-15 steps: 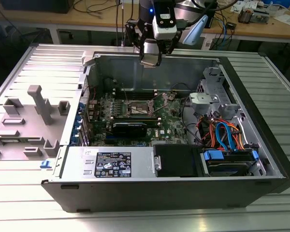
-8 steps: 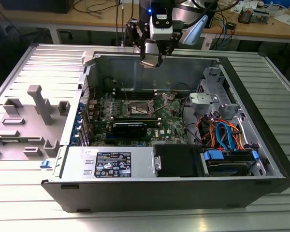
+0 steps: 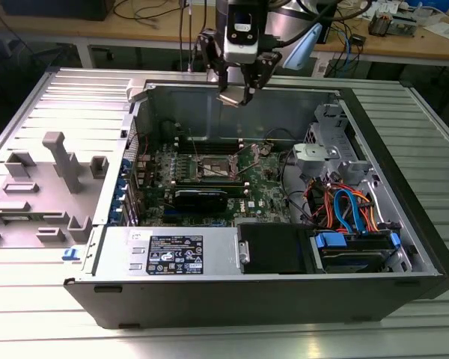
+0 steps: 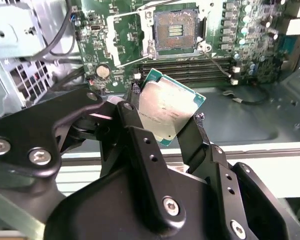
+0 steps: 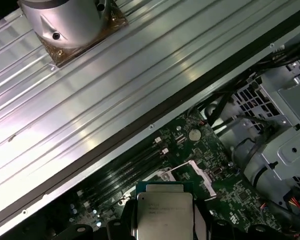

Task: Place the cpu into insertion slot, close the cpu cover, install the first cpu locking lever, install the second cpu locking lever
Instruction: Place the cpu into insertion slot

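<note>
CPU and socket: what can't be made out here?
- cpu underside: faces away in both wrist views.
- cpu edge: behind the fingers of the claw in the second wrist view; cropped by the picture edge in the first wrist view.
- insertion slot: one side cropped in the second wrist view; contacts too small in the exterior view.

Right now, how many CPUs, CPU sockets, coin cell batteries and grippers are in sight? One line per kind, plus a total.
cpu: 1, clamped between the fingers, above the motherboard
insertion slot: 1, with no chip in it
coin cell battery: 1, on the motherboard
gripper: 1, over the open case
Total: 4
</note>
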